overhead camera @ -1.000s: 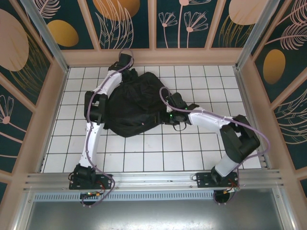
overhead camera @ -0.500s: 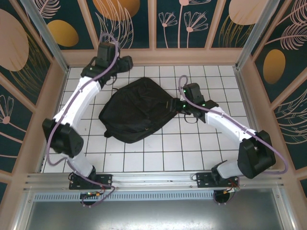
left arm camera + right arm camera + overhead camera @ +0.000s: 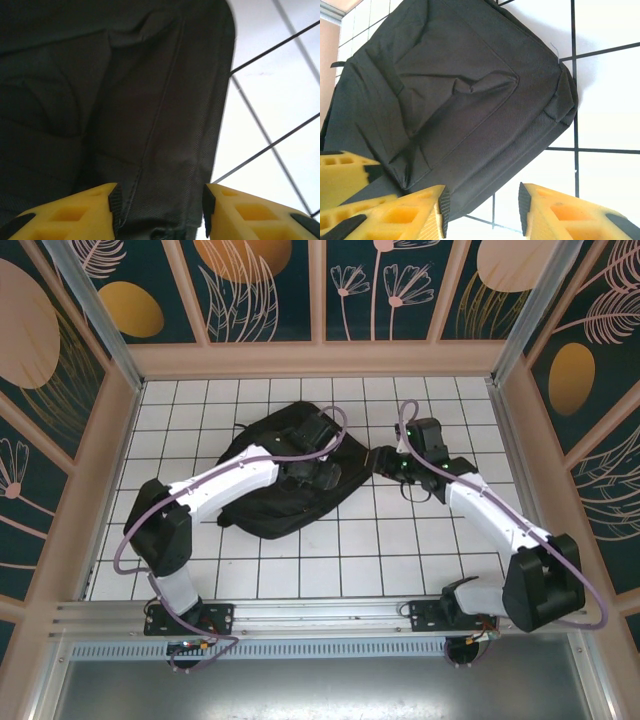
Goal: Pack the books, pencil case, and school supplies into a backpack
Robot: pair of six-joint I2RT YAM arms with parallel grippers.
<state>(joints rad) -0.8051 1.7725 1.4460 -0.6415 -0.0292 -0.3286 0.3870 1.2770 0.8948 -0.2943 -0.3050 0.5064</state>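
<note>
Swinging in from the far left corner where it was half a second ago, my left arm (image 3: pixel 230 480) now lies across the bag, while the right arm (image 3: pixel 490 515) has backed a little off the bag's right edge. On the white-tiled tabletop (image 3: pixel 300 550) the black backpack (image 3: pixel 280 512) lies flat near the middle, in about the same spot as before. From the left wrist I see its dark fabric and a stitched seam (image 3: pixel 125 100) running up from between my fingers, with bare tiles just beside it on the right. The left end effector (image 3: pixel 160 200) sits low over that panel with its yellow fingers well apart and nothing pinched; whether the pads touch the cloth I cannot tell. The right end effector (image 3: pixel 482 200) is likewise partly open, hovering just off the backpack's corner (image 3: pixel 460 100); from above it sits beside the bag's right side (image 3: pixel 385 462). My guess is that the books, pencil case and school supplies are already inside, so what is left looks like closing or straightening the bag. Whether the zip is shut I cannot tell. I can read no brand, label or writing on the fabric from any camera.
</note>
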